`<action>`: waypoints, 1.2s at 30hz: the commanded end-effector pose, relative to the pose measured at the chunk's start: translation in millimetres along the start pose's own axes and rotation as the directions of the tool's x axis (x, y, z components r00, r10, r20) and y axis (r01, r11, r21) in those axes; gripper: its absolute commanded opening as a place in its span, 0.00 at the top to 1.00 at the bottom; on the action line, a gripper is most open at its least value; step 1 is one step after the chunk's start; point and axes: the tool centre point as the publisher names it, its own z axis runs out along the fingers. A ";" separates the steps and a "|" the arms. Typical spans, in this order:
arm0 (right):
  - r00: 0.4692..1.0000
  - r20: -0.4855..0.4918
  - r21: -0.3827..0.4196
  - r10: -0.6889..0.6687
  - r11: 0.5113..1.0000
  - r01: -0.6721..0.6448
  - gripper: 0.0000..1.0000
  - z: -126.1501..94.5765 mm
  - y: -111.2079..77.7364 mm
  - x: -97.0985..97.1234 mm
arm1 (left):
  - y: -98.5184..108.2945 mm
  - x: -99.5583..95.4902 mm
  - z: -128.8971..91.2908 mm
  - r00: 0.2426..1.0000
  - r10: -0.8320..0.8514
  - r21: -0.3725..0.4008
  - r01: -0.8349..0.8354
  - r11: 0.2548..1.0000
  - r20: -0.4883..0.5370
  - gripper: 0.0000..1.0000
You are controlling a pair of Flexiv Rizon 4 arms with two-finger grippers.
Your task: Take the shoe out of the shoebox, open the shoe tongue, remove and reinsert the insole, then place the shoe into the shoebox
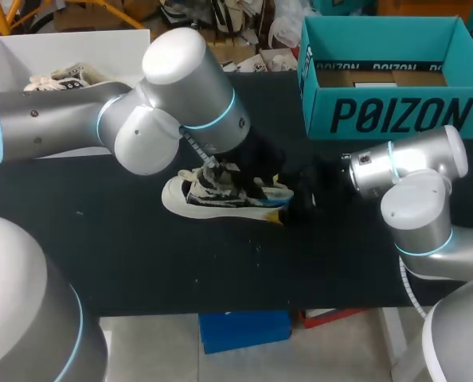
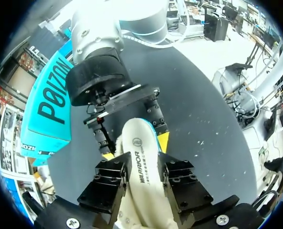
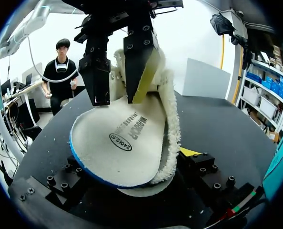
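A white fleece-lined shoe with a dark upper stands on its sole in the middle of the black table. Its white insole with a blue edge sticks out of the shoe's opening. My left gripper comes down from above and is shut on the insole, one finger on each side. From the right, my right gripper clasps the end of the shoe, its yellow tips against both sides. The teal shoebox stands open at the back right.
A white box holding another shoe sits at the back left behind my left arm. Bare black tabletop stretches along the front edge.
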 end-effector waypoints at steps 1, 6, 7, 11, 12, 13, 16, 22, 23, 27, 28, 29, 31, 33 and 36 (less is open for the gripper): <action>1.000 -0.001 0.002 0.002 1.000 -0.002 1.00 2.2 -2.2 -1.9 | -1.5 4.8 -7.2 1.000 -0.004 0.002 0.004 1.000 0.005 0.64; 1.000 -0.001 0.002 0.002 1.000 -0.002 1.00 2.2 -2.2 -1.9 | -4.8 9.6 -8.9 1.000 -0.015 0.009 0.015 1.000 0.004 0.63; 1.000 -0.001 0.002 0.002 1.000 -0.002 1.00 2.2 -2.2 -1.9 | -5.7 10.8 -8.8 1.000 -0.017 0.009 0.016 1.000 0.003 0.63; 1.000 -0.001 0.002 0.002 1.000 -0.002 1.00 2.2 -2.2 -1.9 | -6.2 17.4 -1.3 0.999 -0.036 0.008 0.036 0.999 -0.002 0.65; 1.000 -0.001 0.002 0.002 1.000 -0.002 1.00 2.2 -2.2 -1.9 | -5.9 18.2 1.7 0.999 -0.037 0.009 0.037 0.999 -0.007 0.65; 1.000 -0.001 0.002 0.002 1.000 -0.002 1.00 2.2 -2.2 -1.9 | -5.6 18.7 4.6 0.999 -0.040 0.007 0.040 0.999 -0.009 0.66; 1.000 -0.001 0.002 0.002 1.000 -0.002 1.00 2.2 -2.2 -1.9 | -4.9 18.2 10.2 0.999 -0.049 -0.005 0.049 0.999 -0.007 0.67; 1.000 -0.001 0.002 0.002 1.000 -0.002 1.00 2.2 -2.2 -1.9 | -5.2 10.9 16.2 0.999 -0.046 -0.010 0.046 0.999 0.004 0.66; 1.000 -0.001 0.002 0.002 1.000 -0.002 1.00 2.2 -2.2 -1.9 | -5.7 9.4 15.9 0.999 -0.044 -0.010 0.044 0.999 0.006 0.66; 1.000 -0.001 0.002 0.002 1.000 -0.002 1.00 2.2 -2.2 -1.9 | -4.0 3.1 17.9 0.999 -0.043 -0.019 0.044 0.999 0.018 0.67; 1.000 -0.001 0.002 0.002 1.000 -0.002 1.00 2.2 -2.2 -1.9 | -2.8 1.8 18.9 0.999 -0.045 -0.021 0.045 0.999 0.019 0.67; 1.000 -0.001 0.002 0.002 1.000 -0.002 1.00 2.2 -2.2 -1.9 | -1.8 0.8 19.7 0.999 -0.048 -0.022 0.048 0.999 0.019 0.67; 1.000 -0.001 0.002 0.002 1.000 -0.002 1.00 2.2 -2.2 -1.9 | 0.3 -1.1 20.4 0.998 -0.055 -0.022 0.055 0.998 0.021 0.68; 1.000 -0.001 0.002 0.002 1.000 -0.002 1.00 2.2 -2.2 -1.9 | 1.2 -2.4 20.9 0.998 -0.059 -0.023 0.060 0.998 0.025 0.68; 1.000 -0.001 0.002 0.002 1.000 -0.002 1.00 2.2 -2.2 -1.9 | 2.6 -4.9 21.5 0.997 -0.068 -0.023 0.068 0.997 0.034 0.69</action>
